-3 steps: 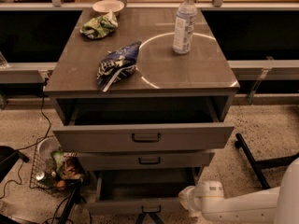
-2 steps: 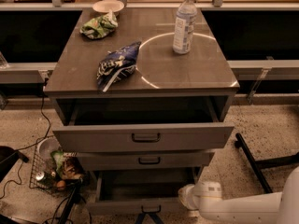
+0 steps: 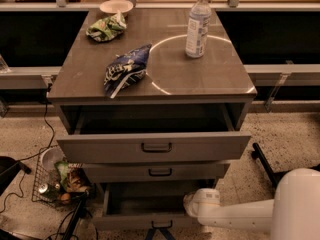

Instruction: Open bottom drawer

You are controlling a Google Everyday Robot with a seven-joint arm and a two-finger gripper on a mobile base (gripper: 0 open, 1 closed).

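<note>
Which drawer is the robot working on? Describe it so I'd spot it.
Find the grey cabinet topped by a water bottle. Its bottom drawer is pulled out just above the floor, the gripper above and to the right of its handle. It is the lowest of three, beneath the middle drawer.

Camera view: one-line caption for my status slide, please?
Bottom drawer open at the foot of the grey cabinet, top drawer open too, gripper low, up and right of the bottom handle.
</note>
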